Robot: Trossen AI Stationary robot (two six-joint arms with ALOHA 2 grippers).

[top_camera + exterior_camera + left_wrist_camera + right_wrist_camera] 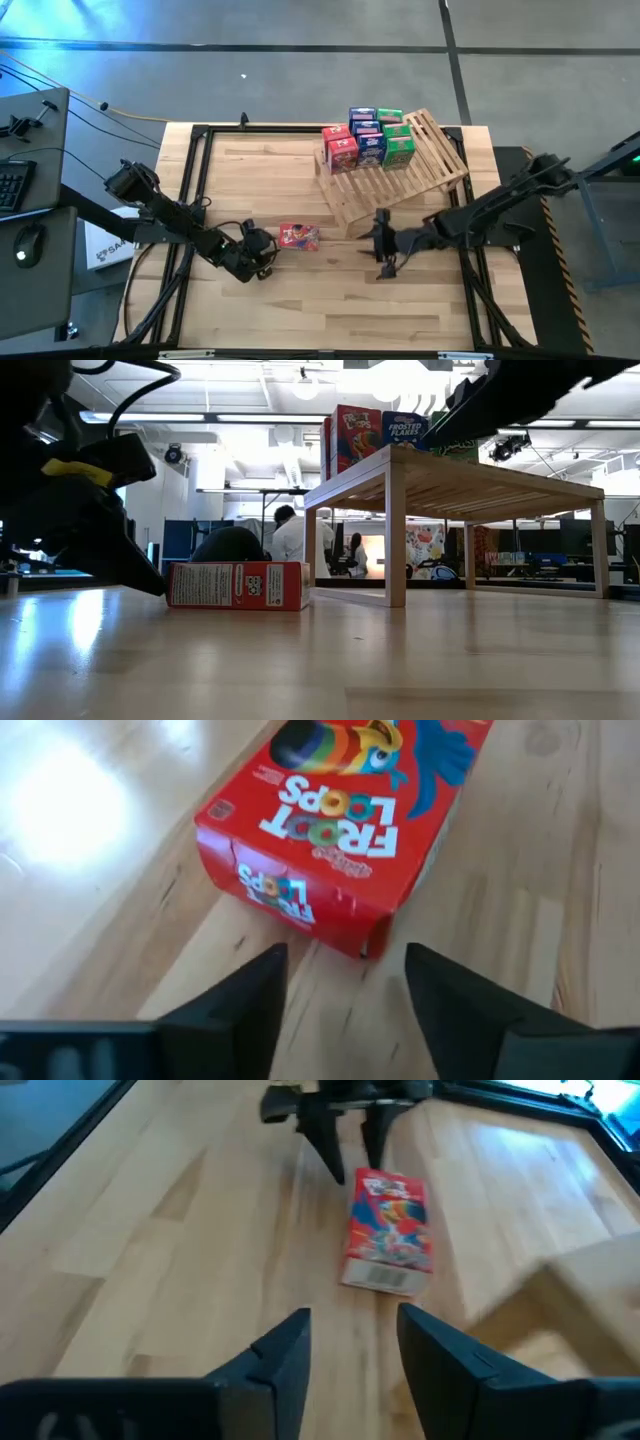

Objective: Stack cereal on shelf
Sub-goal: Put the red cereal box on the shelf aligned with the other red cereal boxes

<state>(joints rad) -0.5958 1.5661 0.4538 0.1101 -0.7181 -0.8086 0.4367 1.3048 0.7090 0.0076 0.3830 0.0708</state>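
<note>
a red froot loops box (298, 236) lies flat on its back on the wooden bench (300, 310), apart from the slatted shelf (420, 170), where a cluster of red, blue and green cereal boxes (368, 140) already stands near the upper end. the left pincer (262, 250) sits just beside one short end of the lying box, its two dark fingers (250, 1005) spread and empty, not touching the cardboard. the right pincer (385, 243) waits on the other side of the box, near the shelf's low edge, also parted with nothing between its jaws. the step in hand looks like picking this box up; to do it well, the left pincer probably wants to square itself to the box, straddle the narrow end evenly and close on the flat faces so the carton does not skid or twist on the smooth planks. open bench lies toward the near side and between the two arms, giving free room to lift. the tight spots are the shelf's lower corner close to the right arm, the bench's dark frame rail (185, 200) by the left arm, and the standing boxes, which a careless swing could knock over.
</note>
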